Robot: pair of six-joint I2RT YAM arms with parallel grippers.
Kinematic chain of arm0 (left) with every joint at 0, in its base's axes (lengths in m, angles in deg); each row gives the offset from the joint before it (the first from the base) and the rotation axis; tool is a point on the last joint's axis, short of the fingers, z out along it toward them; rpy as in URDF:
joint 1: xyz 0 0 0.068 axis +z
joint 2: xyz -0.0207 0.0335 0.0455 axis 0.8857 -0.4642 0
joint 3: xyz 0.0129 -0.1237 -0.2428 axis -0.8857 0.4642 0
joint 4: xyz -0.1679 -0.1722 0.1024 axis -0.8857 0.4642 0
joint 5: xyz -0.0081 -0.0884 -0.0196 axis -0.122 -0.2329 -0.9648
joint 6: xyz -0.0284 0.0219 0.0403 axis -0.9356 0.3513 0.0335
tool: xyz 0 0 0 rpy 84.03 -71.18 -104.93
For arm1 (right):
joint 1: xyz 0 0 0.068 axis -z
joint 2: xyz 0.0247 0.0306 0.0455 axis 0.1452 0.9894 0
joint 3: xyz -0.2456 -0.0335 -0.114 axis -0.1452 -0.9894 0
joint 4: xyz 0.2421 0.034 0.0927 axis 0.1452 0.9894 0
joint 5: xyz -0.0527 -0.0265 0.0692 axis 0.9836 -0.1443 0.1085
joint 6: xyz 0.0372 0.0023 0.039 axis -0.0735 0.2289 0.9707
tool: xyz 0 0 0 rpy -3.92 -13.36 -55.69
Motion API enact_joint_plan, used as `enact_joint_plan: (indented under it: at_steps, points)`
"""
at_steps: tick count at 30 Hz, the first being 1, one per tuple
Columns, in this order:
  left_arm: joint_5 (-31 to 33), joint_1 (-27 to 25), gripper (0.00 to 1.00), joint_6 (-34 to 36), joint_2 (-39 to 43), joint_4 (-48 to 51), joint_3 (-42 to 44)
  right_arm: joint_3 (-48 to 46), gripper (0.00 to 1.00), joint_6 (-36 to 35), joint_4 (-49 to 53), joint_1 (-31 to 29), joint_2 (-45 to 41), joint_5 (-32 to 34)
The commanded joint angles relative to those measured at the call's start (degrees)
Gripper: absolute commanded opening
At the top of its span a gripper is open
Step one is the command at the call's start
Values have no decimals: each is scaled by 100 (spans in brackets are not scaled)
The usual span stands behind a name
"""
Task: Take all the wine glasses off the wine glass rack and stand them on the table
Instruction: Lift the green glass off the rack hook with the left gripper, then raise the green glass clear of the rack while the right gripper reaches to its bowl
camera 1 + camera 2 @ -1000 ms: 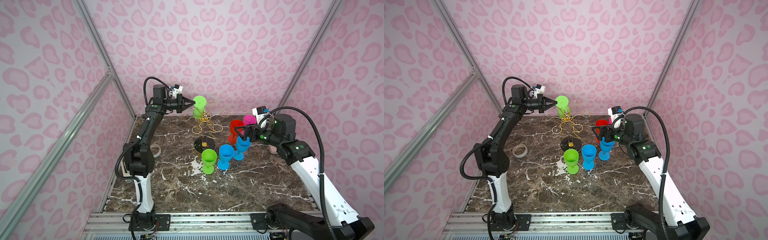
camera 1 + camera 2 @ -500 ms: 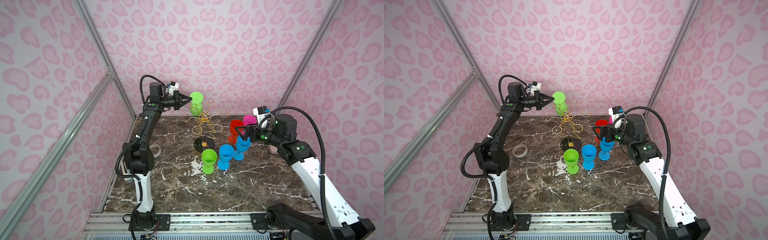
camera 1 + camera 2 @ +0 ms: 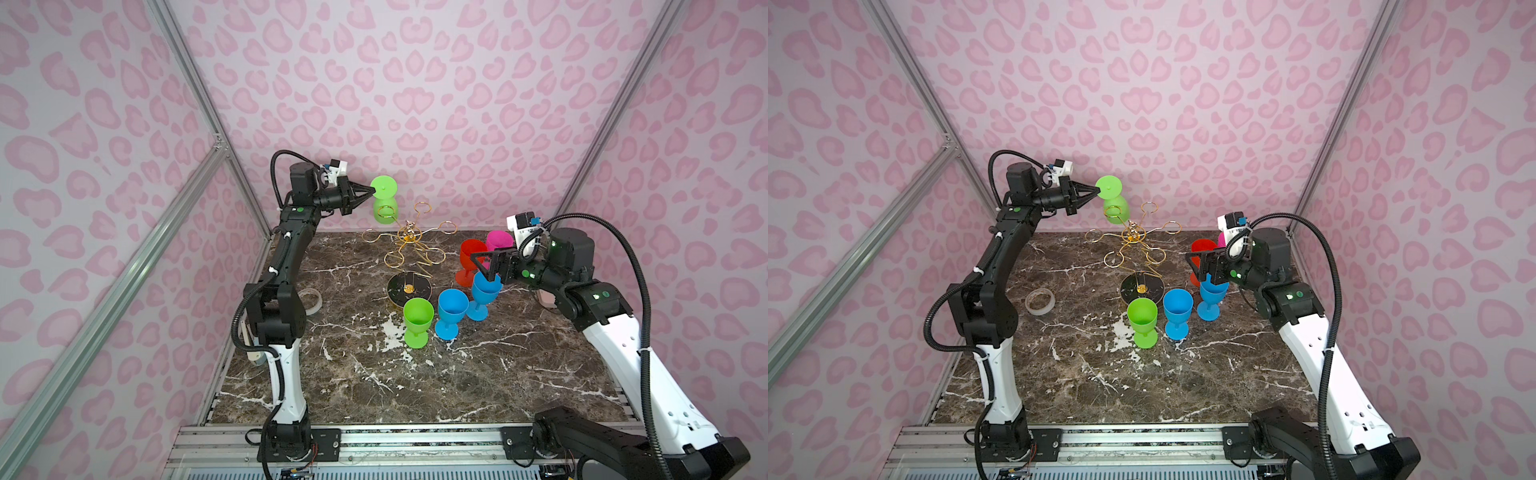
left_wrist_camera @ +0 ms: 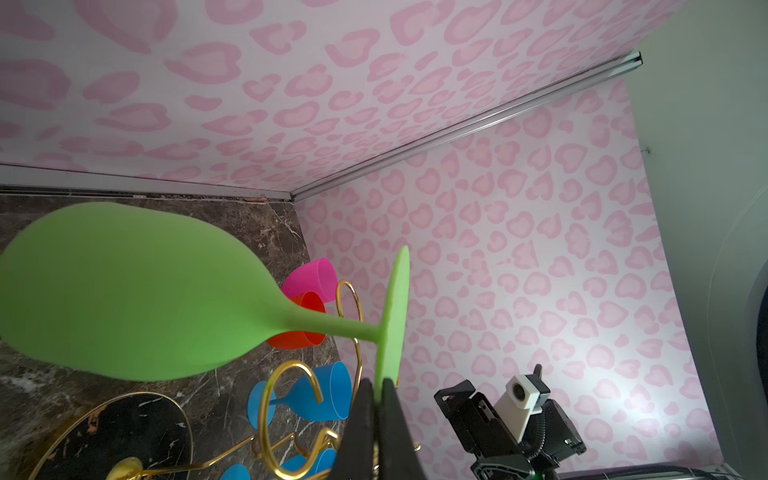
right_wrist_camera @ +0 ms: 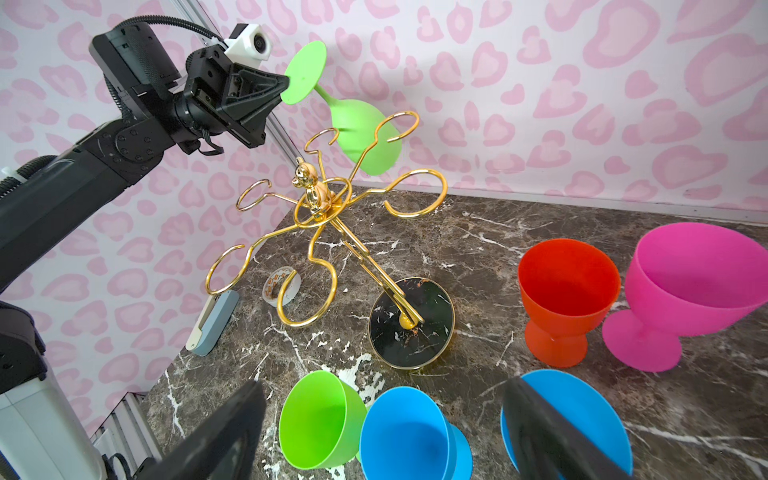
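We see a shiny gold metal wire rack (image 5: 316,195) on a glossy black base (image 5: 432,328), a matt, smooth, plastic-looking green glass (image 4: 124,291), and a polished dark marble-patterned desk (image 5: 498,249).

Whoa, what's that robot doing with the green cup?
The left gripper pinches the foot of an upside-down green glass, holding it up by the back loops of the gold rack. Whether it is fully clear of the wire is hard to tell. The right gripper hangs open over a blue glass, one of five standing upright on the table.
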Motion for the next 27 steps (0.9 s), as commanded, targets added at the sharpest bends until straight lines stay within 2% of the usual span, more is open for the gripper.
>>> enact_joint_plan:
  at_steps: [1, 10, 16, 22, 27]
  points:
    - [-34, 120, 3, -31, 227, -322, 79, 34, 91, -53, -21, 9, 46, 31]
    - [-114, 406, 3, -86, 691, -439, 242, 317, 91, -127, -160, 4, 208, -89]
    - [-139, 576, 3, -462, 1127, -1038, 702, 443, 91, -329, -704, -51, 295, -93]
    - [-179, 675, 3, -501, 1508, -1165, 977, 986, 91, -1159, -1005, -734, 697, 774]
    - [-201, 824, 3, -492, 1847, -1209, 1245, 1215, 91, -1439, -1549, -1187, 1130, 975]
